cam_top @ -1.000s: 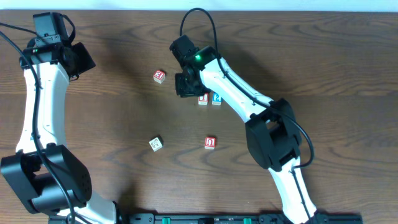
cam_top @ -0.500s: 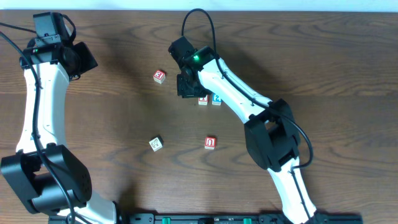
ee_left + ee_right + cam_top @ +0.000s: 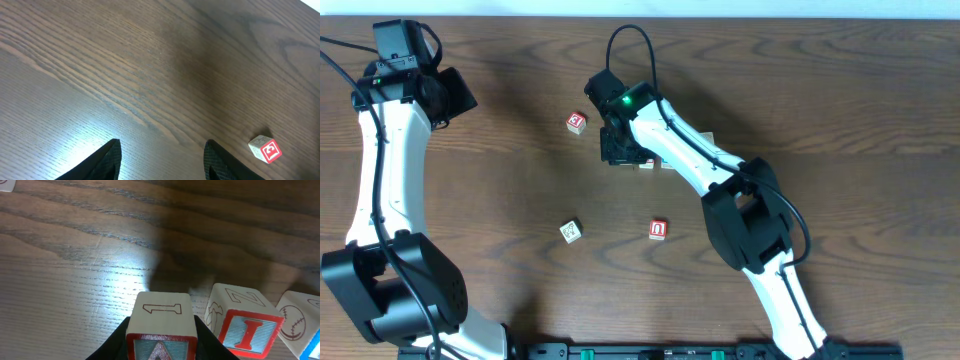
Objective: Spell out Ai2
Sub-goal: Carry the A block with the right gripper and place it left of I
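My right gripper (image 3: 161,347) is shut on the "A" cube (image 3: 161,315), a white cube with a red frame, and holds it low over the table. Just to its right the red-framed "I" cube (image 3: 246,330) stands on the wood, with a narrow gap between the two. The blue-framed "2" cube (image 3: 306,322) sits next to the "I" at the frame edge. In the overhead view the right gripper (image 3: 620,148) and arm hide most of these cubes. My left gripper (image 3: 161,145) is open and empty at the far left (image 3: 450,95).
A red-framed cube with another mark (image 3: 577,122) lies left of the right gripper and also shows in the left wrist view (image 3: 265,149). A pale cube (image 3: 570,231) and the red-framed "U" cube (image 3: 658,229) lie nearer the front.
My right gripper has shifted slightly lower with the "A" cube, and now hides the "I" and "2" cubes from overhead. The left arm has not moved.
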